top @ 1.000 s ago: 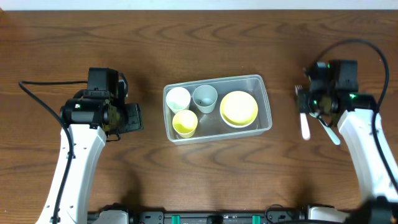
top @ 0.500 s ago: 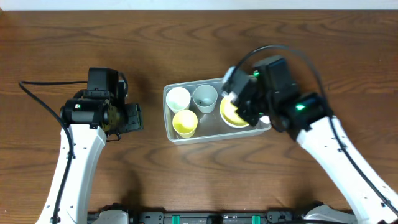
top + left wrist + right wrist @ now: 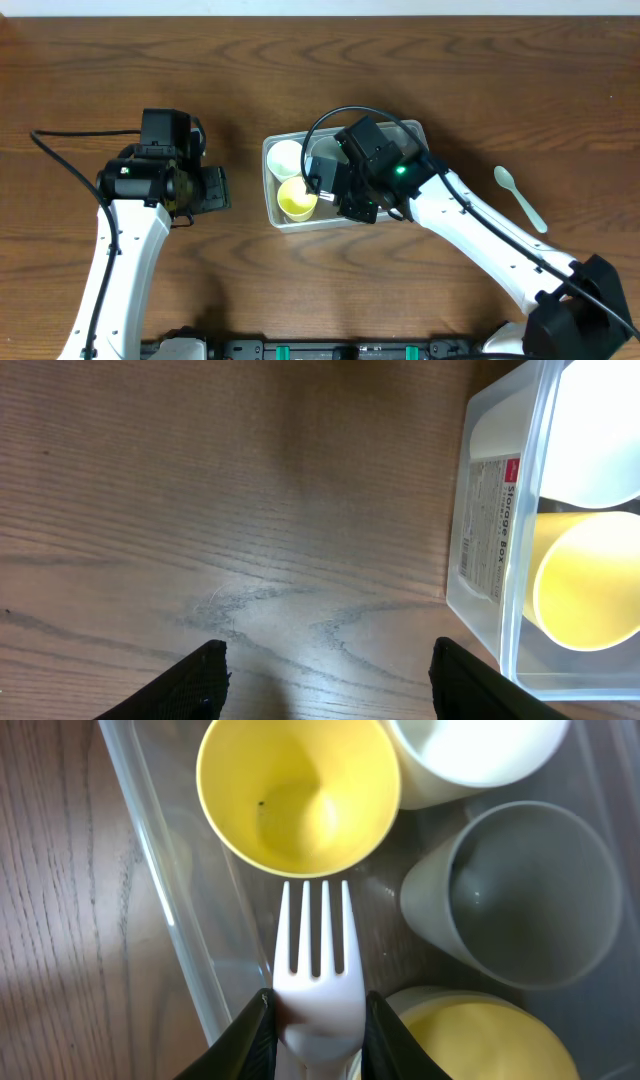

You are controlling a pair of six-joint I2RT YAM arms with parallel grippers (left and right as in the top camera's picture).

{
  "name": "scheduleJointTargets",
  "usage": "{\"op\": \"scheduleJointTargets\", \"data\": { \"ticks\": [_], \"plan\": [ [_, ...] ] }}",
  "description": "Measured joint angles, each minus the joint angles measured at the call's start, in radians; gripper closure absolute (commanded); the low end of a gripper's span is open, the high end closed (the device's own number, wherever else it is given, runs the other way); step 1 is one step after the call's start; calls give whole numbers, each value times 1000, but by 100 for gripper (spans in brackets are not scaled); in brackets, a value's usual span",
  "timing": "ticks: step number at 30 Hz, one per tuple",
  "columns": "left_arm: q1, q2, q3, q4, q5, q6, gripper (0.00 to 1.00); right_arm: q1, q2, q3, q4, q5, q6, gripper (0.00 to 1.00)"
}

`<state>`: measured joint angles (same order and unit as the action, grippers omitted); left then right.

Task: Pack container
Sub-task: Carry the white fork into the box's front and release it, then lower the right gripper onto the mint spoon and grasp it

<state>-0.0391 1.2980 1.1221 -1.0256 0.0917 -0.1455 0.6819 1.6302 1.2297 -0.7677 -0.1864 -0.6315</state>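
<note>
The container (image 3: 271, 207), a clear plastic tub, sits mid-table, half covered by my right arm. In it stand a white cup (image 3: 285, 158), a yellow cup (image 3: 296, 197), a grey cup (image 3: 520, 895) and a yellow bowl (image 3: 480, 1040). My right gripper (image 3: 318, 1010) hangs over the tub's inside, shut on a white plastic fork (image 3: 318, 985) whose tines point at the yellow cup (image 3: 298, 795). Left of the tub, my left gripper (image 3: 325, 680) stands open over bare wood, holding nothing. The tub's labelled end wall (image 3: 485, 530) shows to its right.
A pale green plastic spoon (image 3: 520, 197) lies on the wooden table to the right of the tub. The right arm stretches from the lower right corner across to the tub.
My right arm has swung from the table's right side to above the container, carrying the fork. The spoon stayed on the table. The left arm has not moved.
</note>
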Motion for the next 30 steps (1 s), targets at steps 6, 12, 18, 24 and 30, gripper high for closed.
{"op": "scheduleJointTargets", "data": {
  "ticks": [6,12,18,24,30],
  "plan": [
    [0,0,0,0,0,0,35,1,3,0,-9,3,-8,57],
    [0,0,0,0,0,0,35,-7,3,0,-6,97,52,51],
    [0,0,0,0,0,0,34,-121,-47,37,-9,267,219,26],
    [0,0,0,0,0,0,35,-442,-157,126,13,310,308,11],
    [0,0,0,0,0,0,35,-724,-97,134,-58,262,286,11]
  ]
}}
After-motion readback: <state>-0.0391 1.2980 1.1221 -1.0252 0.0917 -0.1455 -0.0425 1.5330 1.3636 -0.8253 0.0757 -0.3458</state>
